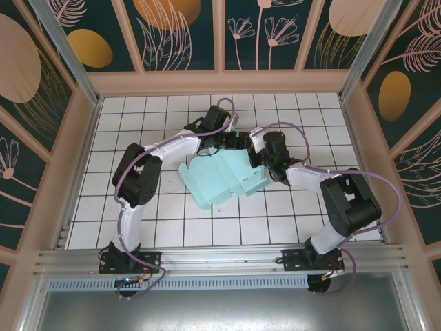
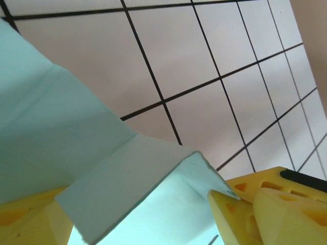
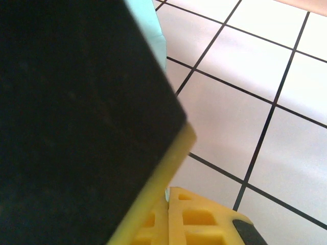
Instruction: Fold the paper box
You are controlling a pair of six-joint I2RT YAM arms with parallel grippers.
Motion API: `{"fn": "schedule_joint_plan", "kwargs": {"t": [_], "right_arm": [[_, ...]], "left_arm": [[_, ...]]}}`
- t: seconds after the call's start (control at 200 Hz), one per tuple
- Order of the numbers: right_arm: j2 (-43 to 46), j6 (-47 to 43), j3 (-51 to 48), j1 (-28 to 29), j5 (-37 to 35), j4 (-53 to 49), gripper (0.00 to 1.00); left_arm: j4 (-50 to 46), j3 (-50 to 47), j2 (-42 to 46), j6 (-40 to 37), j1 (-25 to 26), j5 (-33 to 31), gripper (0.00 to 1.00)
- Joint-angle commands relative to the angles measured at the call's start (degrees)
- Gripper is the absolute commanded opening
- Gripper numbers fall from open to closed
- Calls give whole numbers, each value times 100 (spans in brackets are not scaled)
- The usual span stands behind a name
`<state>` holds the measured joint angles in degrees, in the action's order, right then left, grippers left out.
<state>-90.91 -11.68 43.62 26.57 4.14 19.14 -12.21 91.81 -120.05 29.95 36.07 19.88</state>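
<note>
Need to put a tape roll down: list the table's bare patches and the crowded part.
Bare: the table tiles along the back wall; the strip between the left arm and the left wall; the near tiles between the paper box and the arm bases. Crowded: the middle, around the box and the right arm.

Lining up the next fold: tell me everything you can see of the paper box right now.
The paper box is thin, matte, pale aqua card with creased panels and small flaps, lying partly unfolded in the middle of the tiled table. Its far edge is lifted: the right gripper is shut on a sliver of it, and a creased panel passes between the fingers of the open left gripper, one touching its corner.
</note>
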Motion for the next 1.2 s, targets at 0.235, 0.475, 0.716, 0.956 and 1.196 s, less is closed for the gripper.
{"fn": "schedule_joint_plan", "kwargs": {"t": [0.235,0.475,0.716,0.956,1.196], "right_arm": [[19,-35,86,-31,78,78,0],[-114,17,155,-38,79,48,0],[-108,8,206,-46,8,-50,0],[-127,35,225,-33,44,-58,0],[-125,34,242,-20,28,-83,0]], "left_arm": [[-538,710,70,-412,-14,-950,98],[-117,807,22,-33,51,-248,71],[-15,407,34,286,67,-143,56],[164,171,18,578,93,-149,53],[525,105,12,888,197,94,37]]}}
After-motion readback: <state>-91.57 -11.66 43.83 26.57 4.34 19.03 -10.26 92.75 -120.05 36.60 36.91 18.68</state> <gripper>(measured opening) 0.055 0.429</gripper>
